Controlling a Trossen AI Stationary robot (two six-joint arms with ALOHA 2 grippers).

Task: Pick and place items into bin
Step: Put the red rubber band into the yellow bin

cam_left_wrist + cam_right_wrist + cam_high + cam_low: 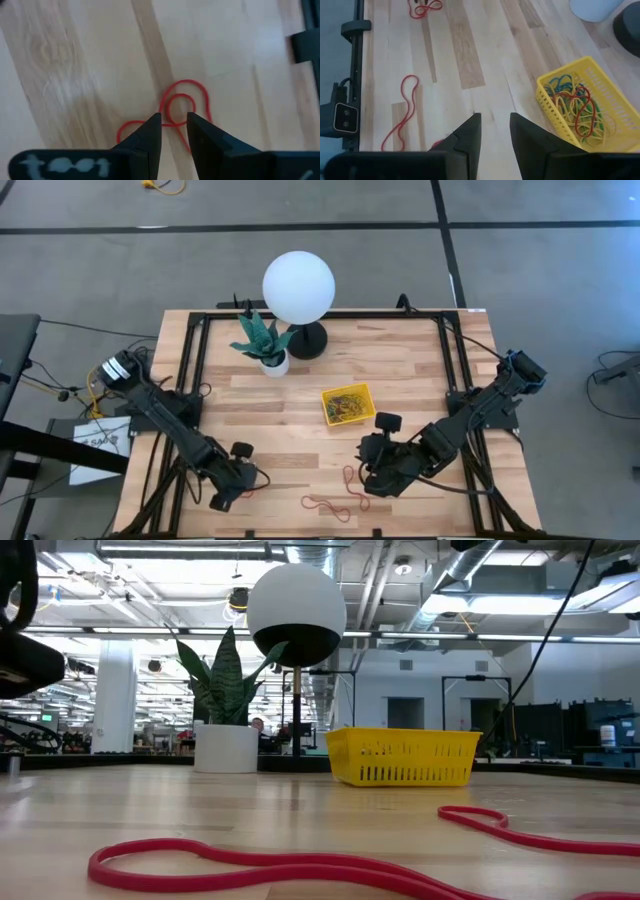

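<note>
**Supervisor:** Report status, near edge of the table first.

**Operator:** From my console I count three red loops left on the wood near the front edge. One long red band (pixel 322 505) lies flat between the two arms. A second red band (pixel 349 479) lies just beside the right gripper (pixel 368 472). The left gripper (pixel 173 125) hangs over a third, looped band; its fingers stand slightly apart with nothing between them, so no grasp is made. The right gripper's fingers are likewise slightly apart and empty, pointing across the table toward the bin.

**Supervisor:** And farther back?

**Operator:** The yellow bin (pixel 366 389) sits mid-table, well apart from all three loose bands. It already holds a tangle of bands (pixel 575 107) in yellow, red, green and blue. Behind it stand the white plant pot (pixel 274 364) and the globe lamp (pixel 298 287); neither is involved.

**Supervisor:** Progress estimate?

**Operator:** I judge the task mostly complete: most bands are binned and three red loops remain. Next required step, in my judgement, is closing the left fingers on the band beneath them.
</note>
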